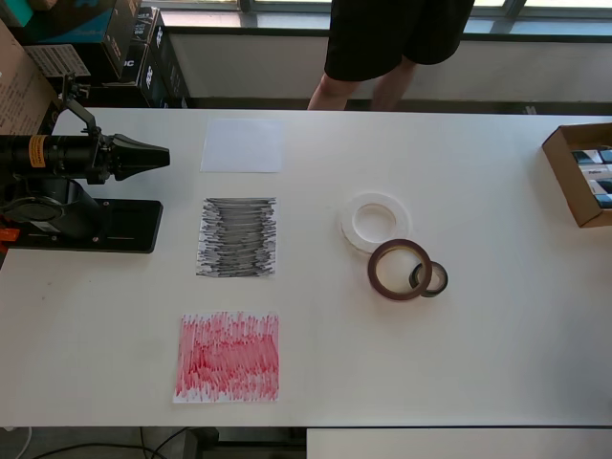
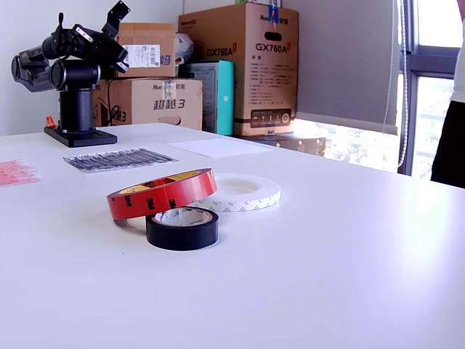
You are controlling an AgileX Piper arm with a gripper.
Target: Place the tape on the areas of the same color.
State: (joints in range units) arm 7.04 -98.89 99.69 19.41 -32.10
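Three tape rolls sit together right of centre in the overhead view. The white ring lies flat. The reddish-brown ring lies tilted, resting on the white ring and on the small black ring. The exterior view shows the same: red ring, black ring, white ring. Three sheets lie in a column: plain white, black-scribbled, red-scribbled. My gripper is folded back at the overhead view's left, empty, its jaws together, far from the rolls.
The arm's black base stands at the overhead view's left table edge. An open brown cardboard box sits at the right edge. A person stands at the far side. Cartons are stacked behind the table.
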